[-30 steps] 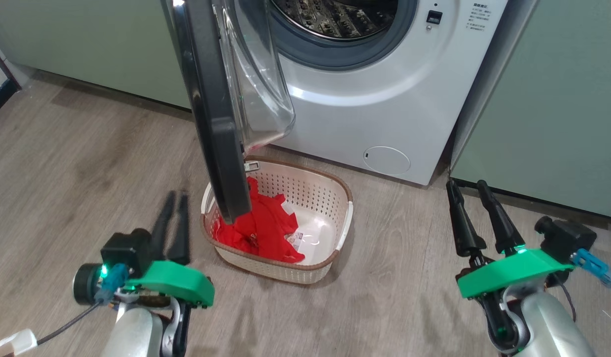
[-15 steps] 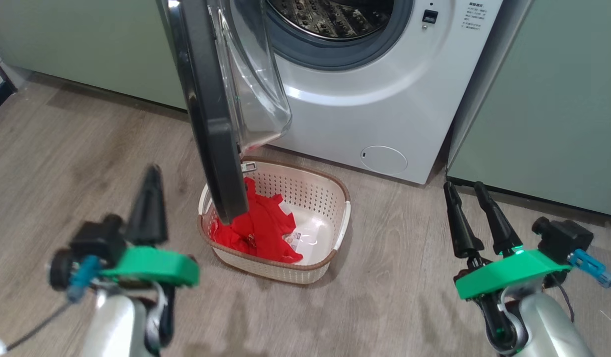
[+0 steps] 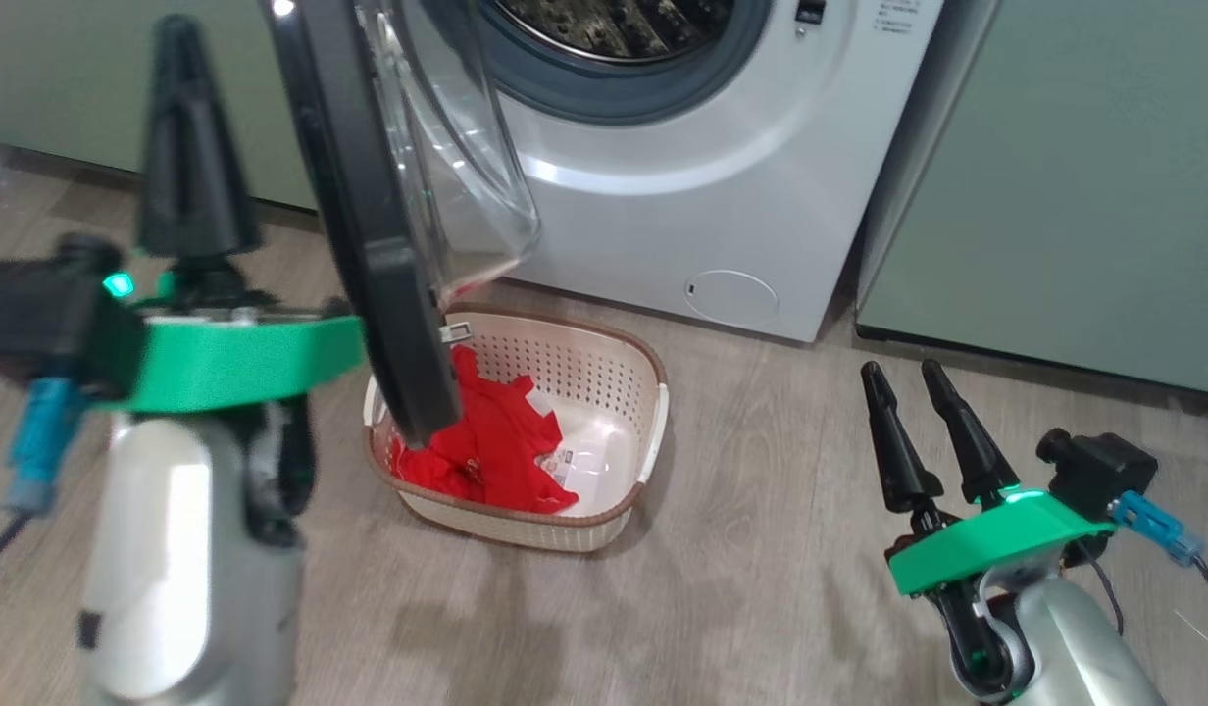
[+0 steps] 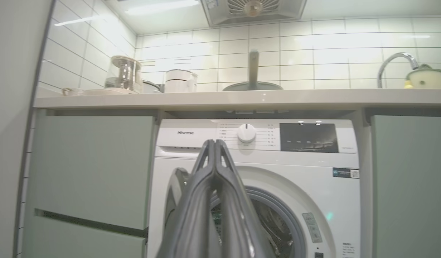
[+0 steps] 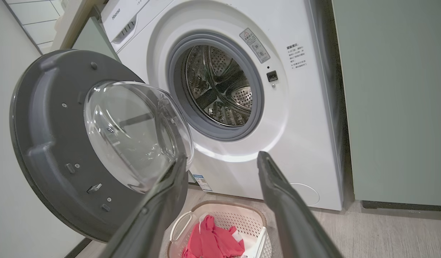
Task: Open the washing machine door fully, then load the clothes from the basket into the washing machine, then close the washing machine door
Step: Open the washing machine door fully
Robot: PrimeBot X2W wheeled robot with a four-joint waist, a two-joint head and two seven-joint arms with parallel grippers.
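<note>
The washing machine door [image 3: 369, 245] stands swung out from the washing machine [image 3: 702, 196], and the drum [image 3: 614, 20] is open. The basket [image 3: 653, 373] sits on the floor [image 3: 761, 588] at 6 o'clock from the drum, partly under the door. The red clothes [image 3: 486, 441] lie bunched in the basket's 9 o'clock side. The left tool [image 3: 177, 39] is up at 9 o'clock from the door, fingers pressed together, holding nothing. The right tool [image 3: 898, 371] is low at 3 o'clock from the basket, fingers spread, holding nothing.
</note>
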